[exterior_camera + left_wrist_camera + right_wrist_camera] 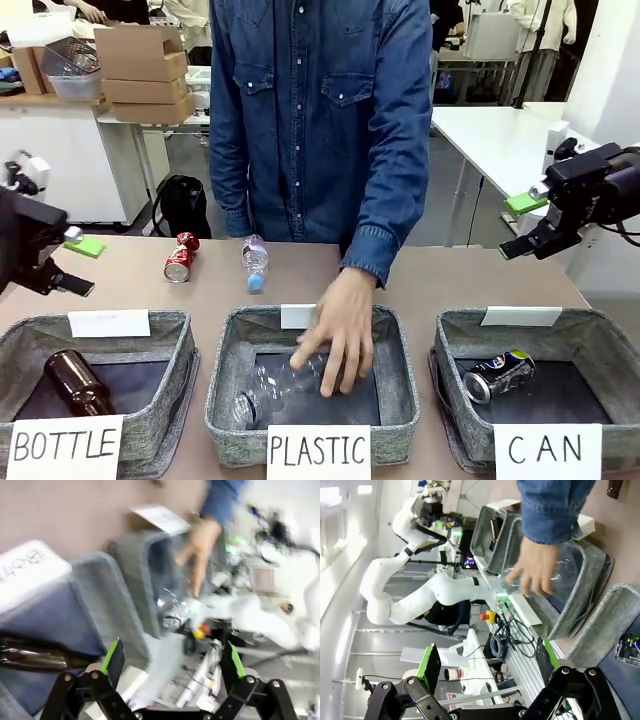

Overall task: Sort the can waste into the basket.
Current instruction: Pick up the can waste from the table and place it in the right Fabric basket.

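the chief risk, as i judge it, is a collision: the person's hand (340, 340) is down in the "plastic" basket (398, 385) in the middle, right on the path from the red can (180, 258) to the "can" basket (600, 332), so a carry across could strike the hand or sleeve. the red can also has a small clear bottle (255, 262) near it at its 3 o'clock, and a loose reach could knock that bottle or set the dented can rolling. the left gripper (82, 266) hovers with its jaws spread wide and nothing between them; the red can lies on the tabletop (450, 278) at its 3 o'clock, near but apart. the right gripper (518, 226) is likewise wide open and empty. the dark can (498, 375) already lies inside the "can" basket at that gripper's 6 o'clock, and the red can is well apart at its 9 o'clock.
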`<state>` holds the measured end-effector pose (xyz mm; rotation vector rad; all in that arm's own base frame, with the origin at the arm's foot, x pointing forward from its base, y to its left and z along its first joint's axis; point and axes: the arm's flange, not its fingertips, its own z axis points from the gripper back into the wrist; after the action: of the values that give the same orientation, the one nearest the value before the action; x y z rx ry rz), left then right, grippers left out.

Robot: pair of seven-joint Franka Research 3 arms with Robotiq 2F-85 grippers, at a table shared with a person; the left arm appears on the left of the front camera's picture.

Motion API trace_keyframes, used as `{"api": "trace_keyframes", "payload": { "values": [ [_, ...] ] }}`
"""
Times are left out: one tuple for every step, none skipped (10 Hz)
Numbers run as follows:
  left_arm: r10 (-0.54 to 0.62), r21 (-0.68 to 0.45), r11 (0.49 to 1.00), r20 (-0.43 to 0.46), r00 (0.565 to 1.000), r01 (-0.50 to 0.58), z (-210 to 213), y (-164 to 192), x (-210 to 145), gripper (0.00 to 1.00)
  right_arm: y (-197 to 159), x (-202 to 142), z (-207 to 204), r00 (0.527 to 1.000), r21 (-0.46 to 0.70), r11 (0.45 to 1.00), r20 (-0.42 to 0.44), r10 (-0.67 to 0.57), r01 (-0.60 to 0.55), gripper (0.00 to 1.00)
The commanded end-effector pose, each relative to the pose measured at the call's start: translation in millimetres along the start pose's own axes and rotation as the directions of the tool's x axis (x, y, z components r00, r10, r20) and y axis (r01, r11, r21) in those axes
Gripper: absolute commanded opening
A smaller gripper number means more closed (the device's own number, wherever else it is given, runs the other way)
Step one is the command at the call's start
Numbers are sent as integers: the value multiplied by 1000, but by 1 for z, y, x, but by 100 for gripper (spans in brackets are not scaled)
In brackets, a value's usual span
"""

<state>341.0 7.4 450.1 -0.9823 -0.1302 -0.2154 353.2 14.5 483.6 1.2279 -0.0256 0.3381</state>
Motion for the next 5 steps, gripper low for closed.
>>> {"api": "trace_keyframes", "payload": {
  "values": [
    [143,264,958,-80,986,-117,-12,0,54,100,1,0,4,1000,2,1000,-12,21,-21,100],
    [203,363,915,-33,979,-178,-21,4,83,100,1,0,4,1000,2,1000,-12,21,-21,100],
    [240,430,879,-28,970,-205,-34,14,118,100,1,0,4,1000,2,1000,-12,21,-21,100],
    [241,454,868,-30,970,-201,-45,25,147,100,1,0,4,1000,2,1000,-12,21,-21,100],
    [260,466,856,-14,965,-224,-57,36,174,100,1,0,4,1000,2,1000,-12,21,-21,100]
  ]
}}
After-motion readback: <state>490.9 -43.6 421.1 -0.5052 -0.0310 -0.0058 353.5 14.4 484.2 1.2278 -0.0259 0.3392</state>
